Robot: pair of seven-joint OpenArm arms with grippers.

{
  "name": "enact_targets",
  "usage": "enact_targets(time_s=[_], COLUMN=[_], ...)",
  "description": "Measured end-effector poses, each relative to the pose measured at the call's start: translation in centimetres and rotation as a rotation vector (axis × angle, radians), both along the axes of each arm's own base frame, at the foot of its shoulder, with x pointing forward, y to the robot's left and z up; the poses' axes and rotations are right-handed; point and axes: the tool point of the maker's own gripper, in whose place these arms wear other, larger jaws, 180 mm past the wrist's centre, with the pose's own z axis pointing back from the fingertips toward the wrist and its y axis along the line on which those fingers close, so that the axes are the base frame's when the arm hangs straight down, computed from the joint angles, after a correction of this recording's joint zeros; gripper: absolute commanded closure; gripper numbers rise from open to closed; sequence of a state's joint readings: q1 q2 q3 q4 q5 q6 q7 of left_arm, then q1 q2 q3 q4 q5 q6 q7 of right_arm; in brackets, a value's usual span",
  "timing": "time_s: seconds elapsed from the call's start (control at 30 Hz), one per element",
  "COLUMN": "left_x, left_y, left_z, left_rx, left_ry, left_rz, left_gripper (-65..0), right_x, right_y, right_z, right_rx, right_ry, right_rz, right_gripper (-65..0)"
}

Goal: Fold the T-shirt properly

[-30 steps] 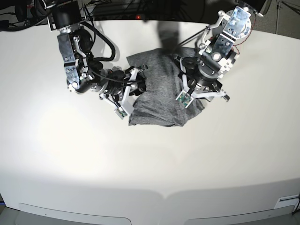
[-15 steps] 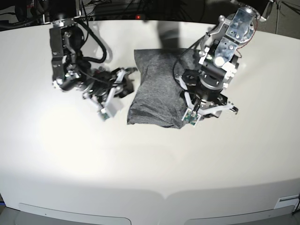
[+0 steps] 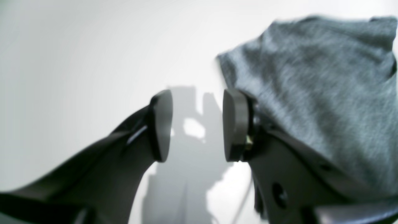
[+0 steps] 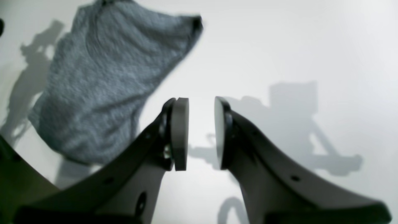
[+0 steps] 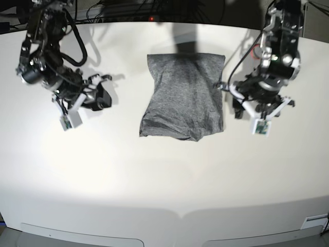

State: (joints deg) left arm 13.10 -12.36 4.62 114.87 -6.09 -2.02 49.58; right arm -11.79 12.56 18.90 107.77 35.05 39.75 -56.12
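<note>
Base view: folded T-shirt (image 5: 183, 98) lies free, bare table (image 5: 164, 175) either side, both arms' jaws apart, empty.

White table (image 5: 164, 175), folded grey T-shirt (image 5: 183, 95) flat at centre, far half

T-shirt (image 5: 183, 96) folded mid-table (image 5: 154, 180), left gripper (image 5: 259, 110) on its right — right gripper (image 5: 82, 103) on its left, both apart from it

This looks like a robotics lab: a broad, plain white desk (image 5: 164, 175) with a curved front edge, two black robot arms mounted over it, and a tangle of dark cables (image 5: 133, 7) along the far edge.
</note>
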Motion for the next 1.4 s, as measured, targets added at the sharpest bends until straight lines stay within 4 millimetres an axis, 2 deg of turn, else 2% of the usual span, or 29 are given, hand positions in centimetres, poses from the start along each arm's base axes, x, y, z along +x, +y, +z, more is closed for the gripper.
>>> enact_targets(time_s=[0.13, 0.37, 0.47, 0.6, 0.83, 0.9, 0.97, 1.03, 1.1, 1.2, 1.3, 1.4], left_x=[-3.3, -9.5, -11.7, -16.4, -24.0, -25.1, -26.5, -27.8, -28.8, -30.1, -30.1, -30.2], left_y=[2.2, 6.1, 5.3, 6.5, 5.5, 5.1, 4.8, 5.2, 6.4, 9.1, 12.4, 13.9], left_z=[-0.5, -0.1, 0.3, -1.4, -2.8, -2.7, -3.5, -5.2, -7.8, -12.8, -18.2, -23.0], left_rx=[-0.018, 0.041, -0.019, 0.018, -0.037, -0.056, -0.08, -0.104, -0.12, -0.145, -0.13, -0.135], left_ry=[0.049, 0.15, 0.19, 0.335, 0.522, 0.521, 0.542, 0.572, 0.615, 0.682, 0.661, 0.724], left_rz=[0.023, 0.055, -0.033, -0.042, -0.058, -0.082, -0.111, -0.12, -0.088, 0.014, 0.145, 0.242], left_gripper=[-25.8, -25.8, -25.8, -25.8, -25.8, -25.8, -25.8, -25.8, -25.8, -25.8, -25.8, -25.8], right_x=[-3.2, -11.6, -14.9, -18.7, -26.9, -28.4, -28.9, -29.2, -29.9, -32.1, -33.8, -36.0], right_y=[-1.0, -1.0, -0.6, 0.0, 0.1, 0.2, 0.2, -0.4, -0.9, -2.1, -2.2, -2.2], right_z=[0.4, -0.9, -0.9, -0.5, -1.0, -0.9, -1.2, -2.5, -4.6, -9.4, -14.4, -19.1], right_rx=[-0.046, -0.104, -0.126, -0.136, -0.135, -0.127, -0.1, -0.072, -0.039, -0.055, -0.032, -0.037], right_ry=[0.017, 0.179, 0.248, 0.328, 0.562, 0.598, 0.604, 0.613, 0.651, 0.761, 0.837, 0.959], right_rz=[-0.019, 0.007, 0.035, 0.071, 0.095, 0.094, 0.071, 0.027, -0.017, -0.058, -0.099, -0.125], right_gripper=[-15.0, -15.0, -15.0, -15.0, -15.0, -15.0, -15.0, -15.0, -15.0, -15.0, -15.0, -15.0])
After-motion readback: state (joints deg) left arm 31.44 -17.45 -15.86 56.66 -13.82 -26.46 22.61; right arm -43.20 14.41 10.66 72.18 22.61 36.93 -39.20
